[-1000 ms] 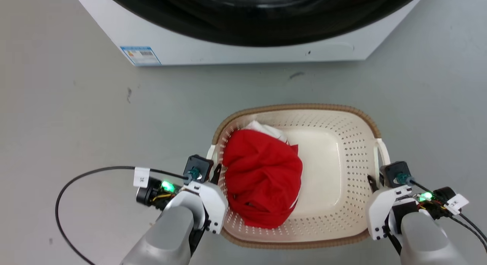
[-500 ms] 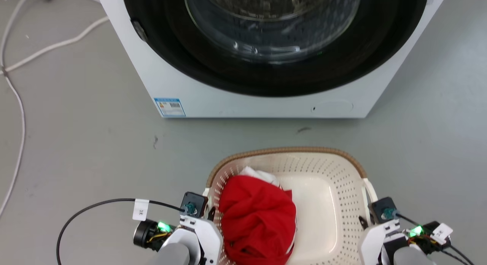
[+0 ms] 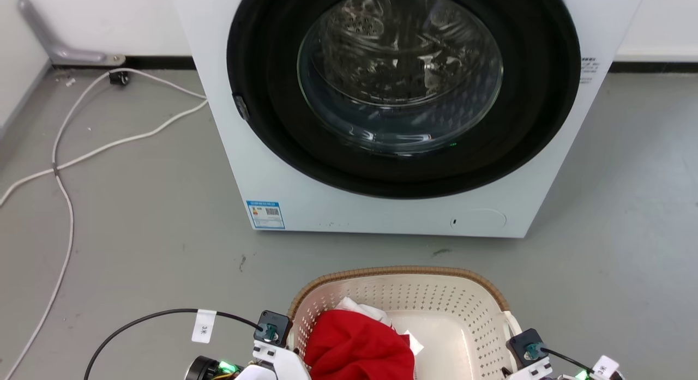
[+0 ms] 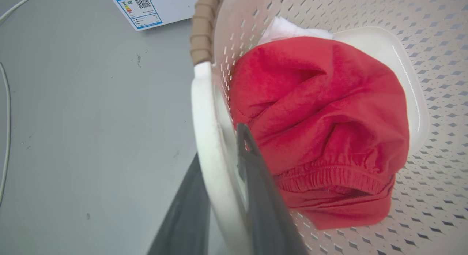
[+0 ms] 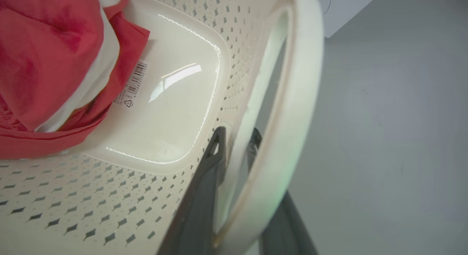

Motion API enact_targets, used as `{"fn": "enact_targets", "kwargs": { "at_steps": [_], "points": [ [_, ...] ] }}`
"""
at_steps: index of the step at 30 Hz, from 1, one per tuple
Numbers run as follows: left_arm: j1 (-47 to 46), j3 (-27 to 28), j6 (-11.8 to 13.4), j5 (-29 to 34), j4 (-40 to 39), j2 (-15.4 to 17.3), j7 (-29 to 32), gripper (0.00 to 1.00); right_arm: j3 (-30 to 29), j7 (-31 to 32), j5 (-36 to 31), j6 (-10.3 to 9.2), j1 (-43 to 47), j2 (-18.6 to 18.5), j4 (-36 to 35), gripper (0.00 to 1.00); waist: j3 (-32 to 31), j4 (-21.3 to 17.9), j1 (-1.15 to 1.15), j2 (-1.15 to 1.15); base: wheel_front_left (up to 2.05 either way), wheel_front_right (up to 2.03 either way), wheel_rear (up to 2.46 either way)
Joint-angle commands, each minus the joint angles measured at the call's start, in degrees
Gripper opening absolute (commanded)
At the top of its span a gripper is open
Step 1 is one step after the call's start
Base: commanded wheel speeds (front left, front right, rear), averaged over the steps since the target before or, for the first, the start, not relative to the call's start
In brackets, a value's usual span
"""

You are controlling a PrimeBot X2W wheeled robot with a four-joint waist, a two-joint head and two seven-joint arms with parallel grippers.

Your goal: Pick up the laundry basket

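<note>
Pinched shut on laundry basket side handles with left gripper and right gripper, opposite ends, for level lift.

- Head view: taken from above, faced forward and down at the washing machine; the laundry basket lies nearest, cut by the bottom edge.
- Left wrist view: held close against the left handle.
- Right wrist view: held close against the right handle.
- Shared by all three: the basket interior and the red garment.

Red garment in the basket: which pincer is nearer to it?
Left. The left pincer clamps the wall of the laundry basket right beside the red garment. The right pincer clamps the opposite wall, with bare basket floor between.
</note>
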Motion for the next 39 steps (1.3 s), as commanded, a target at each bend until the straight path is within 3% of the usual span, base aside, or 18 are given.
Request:
{"fn": "enact_targets", "kwargs": {
  "at_steps": [1,15,29,39],
  "points": [
    [-1.1,-0.24,-0.72,-0.06,-0.11,0.07,0.18,0.0,1.99,0.7,0.92,-0.05,0.22,-0.58,0.02,0.0,-0.92,0.22,0.02,-0.01,0.0,0.0,0.0],
    [-4.15,-1.59,-1.69,-0.77,0.56,0.97,5.52,0.0,21.88,11.11,20.05,0.04,-3.34,-0.31,-0.74,0.0,-3.39,-0.23,0.02,-0.01,0.0,0.0,0.0],
    [-6.16,-2.62,-2.35,-2.72,0.71,1.31,12.47,0.0,32.16,20.88,32.87,0.05,-6.81,-0.21,-2.34,0.0,-4.25,-1.08,0.02,-0.01,0.0,0.0,0.0],
    [-6.23,-3.39,-2.48,-3.41,0.77,1.54,12.66,0.0,35.64,21.07,36.83,0.06,-8.49,-0.44,-1.4,0.0,-4.14,-1.13,0.02,-0.01,0.0,0.0,0.0]
  ]
}}
